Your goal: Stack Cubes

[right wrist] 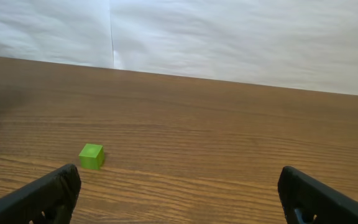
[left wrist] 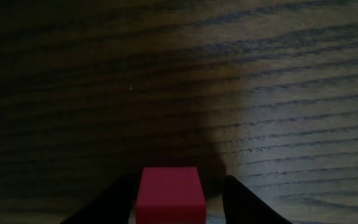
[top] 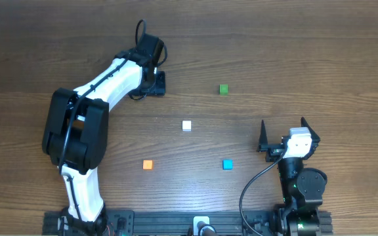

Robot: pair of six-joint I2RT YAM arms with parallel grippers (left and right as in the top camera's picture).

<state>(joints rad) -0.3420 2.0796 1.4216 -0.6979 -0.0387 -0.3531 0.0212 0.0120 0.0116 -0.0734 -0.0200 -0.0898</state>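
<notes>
Straddling a red cube point(left wrist: 169, 194), my left pincer point(left wrist: 178, 198) sits low over the table point(left wrist: 291, 93). Its fingers point(left wrist: 244, 206) stand on either side of the cube. A sliver of gap shows beside one finger, so this pincer is open and not clamped. I cannot tell whether the other finger touches the cube. The cube lies in the pincer's own shadow on the wood. From above, my left arm point(top: 104, 85) reaches from the table's near edge, where my bases stand, toward the far edge and left of the middle. The left pincer point(top: 157, 82) covers the red cube in that view.

My right pincer point(top: 283, 126) hangs close to its own base, by the near edge on the right side of the table. Its jaws are spread wide and hold nothing.

Ahead of the right pincer, toward the far edge, a green cube point(right wrist: 92, 156) stands alone on the wood; from above it point(top: 224, 89) lies right of my left pincer and well apart from it. A white cube point(top: 187, 126) sits near the middle of the table, between the two pincers. Closer to the near edge lie an orange cube point(top: 147, 164) on the left and a blue cube point(top: 227, 164) on the right, about level with each other. The blue one is nearer my right pincer. All four loose cubes sit apart, none touching another. Beyond the table's far edge hangs a white backdrop point(right wrist: 241, 37).
</notes>
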